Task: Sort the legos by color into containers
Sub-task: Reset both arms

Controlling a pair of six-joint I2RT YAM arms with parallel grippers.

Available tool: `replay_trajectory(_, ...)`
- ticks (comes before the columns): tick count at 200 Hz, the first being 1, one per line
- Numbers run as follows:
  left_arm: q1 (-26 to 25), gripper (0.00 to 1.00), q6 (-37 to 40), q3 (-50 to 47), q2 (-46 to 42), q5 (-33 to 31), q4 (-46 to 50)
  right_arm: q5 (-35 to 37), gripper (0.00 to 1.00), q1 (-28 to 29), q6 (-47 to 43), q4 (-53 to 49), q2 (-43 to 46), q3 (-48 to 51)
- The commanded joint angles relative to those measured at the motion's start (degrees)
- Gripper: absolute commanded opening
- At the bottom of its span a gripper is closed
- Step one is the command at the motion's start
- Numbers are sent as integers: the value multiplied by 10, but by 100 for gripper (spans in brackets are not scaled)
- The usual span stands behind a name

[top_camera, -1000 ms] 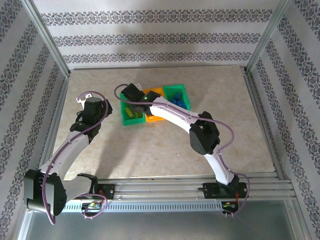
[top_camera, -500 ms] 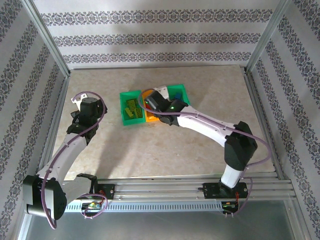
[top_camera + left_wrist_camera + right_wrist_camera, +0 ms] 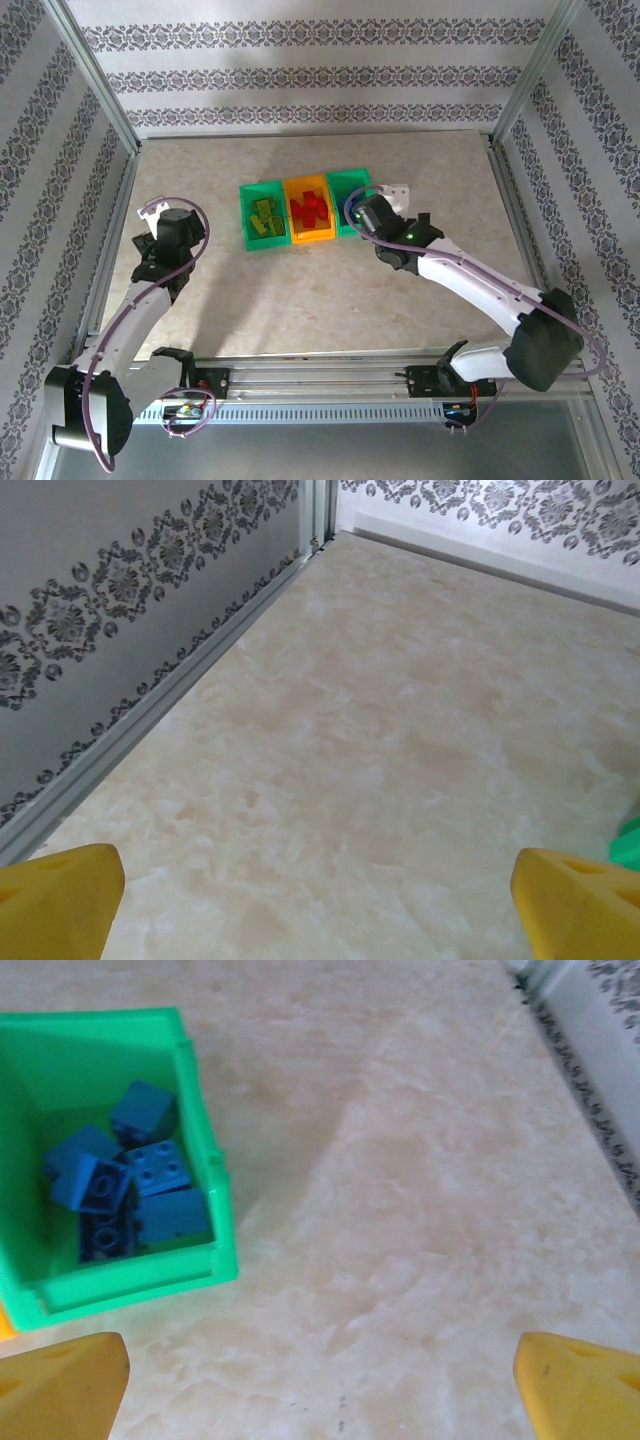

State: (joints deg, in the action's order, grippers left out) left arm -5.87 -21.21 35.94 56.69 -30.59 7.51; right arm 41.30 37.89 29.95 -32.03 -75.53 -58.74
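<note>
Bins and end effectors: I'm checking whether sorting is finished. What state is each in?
Left green bin, holds yellow-green bricks.
Orange bin, holds red bricks.
Right green bin, holds blue bricks.
Left end effector, open, empty.
Right end effector, open, empty.

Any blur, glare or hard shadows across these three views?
Top view: sharp, evenly lit, no glare. Left wrist: table crisp, fingertips blurred at the corners. Right wrist: mildly soft; a faint shadow falls on the table beside the green bin; blue legos readable.
</note>
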Motion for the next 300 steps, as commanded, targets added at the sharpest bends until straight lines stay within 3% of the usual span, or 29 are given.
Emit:
replay_trajectory(1,10,100,28,-19,-21,-30,-47,48,98,-18,-8,15,37,29)
replay_trajectory(56,26,100,69,-59,-18,-31,-117,59,98,-94,-3,62,108,107)
replay_trajectory(122,100,100,71,-79,16,12,-162,15,98,-182,-60,157,124,151)
replay_trajectory(189,140,100,110,-137,13,61,-243,59,98,-187,-223,395,100,256)
replay_trajectory(300,141,100,141,-177,86,223,-399,-73,98,-269,-245,533,155,352)
